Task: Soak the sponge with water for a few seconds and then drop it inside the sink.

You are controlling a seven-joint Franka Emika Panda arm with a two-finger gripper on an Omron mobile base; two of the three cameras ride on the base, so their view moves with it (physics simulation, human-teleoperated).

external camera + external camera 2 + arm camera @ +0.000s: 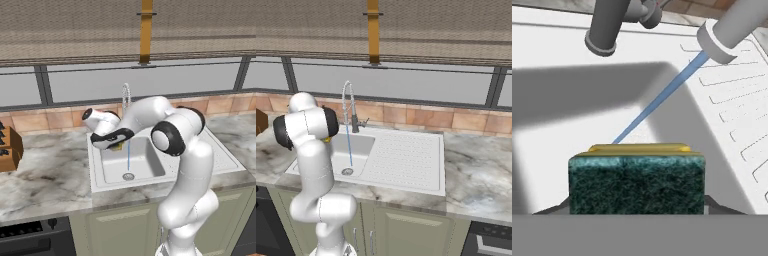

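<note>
Marble table w/ sink (150, 172) below my pincer (118, 144). Pincer pinching sponge (637, 182), held over basin. Water (657, 102) runs just beyond sponge; contact unclear. Judgement: soak stage underway or imminent, drop into sink outstanding.

Marble tabletop (50, 175) runs left and right, veined grey-brown. Brown wooden knife block (9, 148) at far left, on the tabletop against the terracotta tile backsplash (456, 119). Chrome gooseneck faucet (348, 106) upright at the rear, side lever low on its post. Grey window panels (145, 82) above the tiles, with an orange vertical bar (145, 30) over them. Pale green cabinet doors (406, 227) below; dark oven front (30, 237) at lower left.
</note>
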